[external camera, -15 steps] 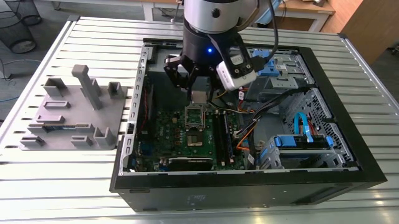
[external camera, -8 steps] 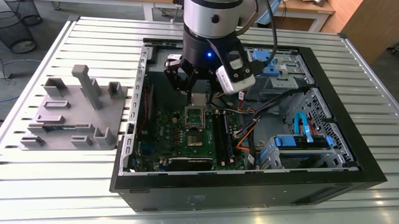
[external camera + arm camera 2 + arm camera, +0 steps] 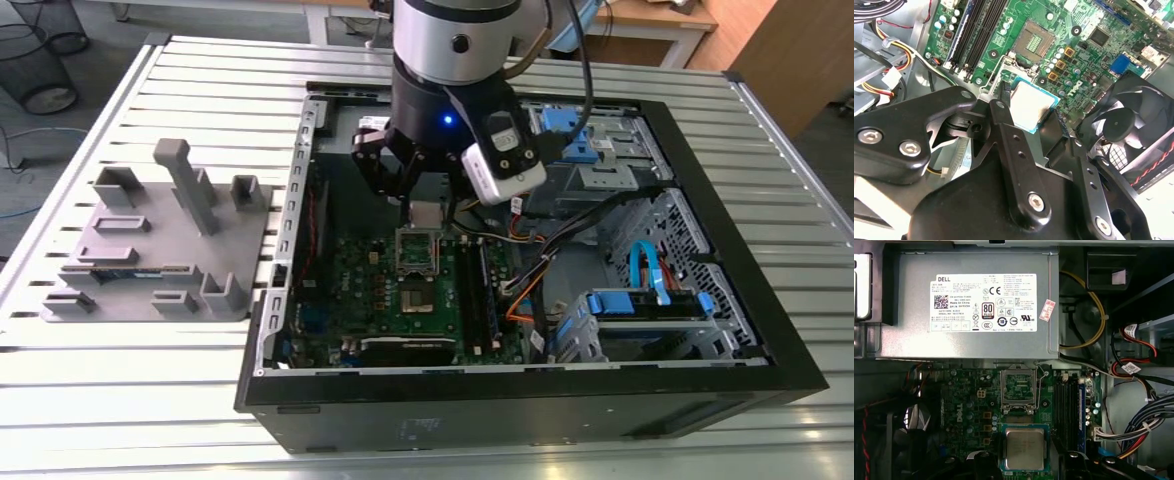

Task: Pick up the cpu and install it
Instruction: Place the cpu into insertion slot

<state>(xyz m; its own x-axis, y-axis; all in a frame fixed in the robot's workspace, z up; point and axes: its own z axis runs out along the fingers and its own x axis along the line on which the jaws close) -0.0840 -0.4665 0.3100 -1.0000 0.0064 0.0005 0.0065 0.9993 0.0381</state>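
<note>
Reaching down from above into the open computer case (image 3: 534, 405), the arm (image 3: 454, 50) stands nearly upright in the exterior view, and its wrist is over the rear part of the green motherboard (image 3: 387, 290). A white camera box (image 3: 505, 160) sits on the side of the wrist, tilted toward the exterior view's right.

The end effector (image 3: 422, 200) points straight down. Its two black fingers (image 3: 1004, 130) are pressed onto the cpu (image 3: 1031, 106) and pinch it by two opposite edges. The cpu is flat between them with the silver top facing up, and a thin green border runs around the metal. It appears to hang a little above the board, not resting on it.

In the first wrist view the cpu (image 3: 1025, 448) shows just beside the socket (image 3: 1019, 390), not covering it. The socket is empty, and its metal frame and thin lever are visible around the hollow middle. In the exterior view the socket (image 3: 420, 255) is directly below the end effector, near the middle of the board.

The dark memory slots (image 3: 979, 30) run along one side of the socket. A black fan (image 3: 1126, 125) is on the other side, and the grey power supply (image 3: 969, 305) is beyond the socket, at the edge of the board.

On the slatted metal bench (image 3: 134, 400), at the exterior view's left of the case, stands a grey fixture plate (image 3: 147, 250), well apart from the end effector
</note>
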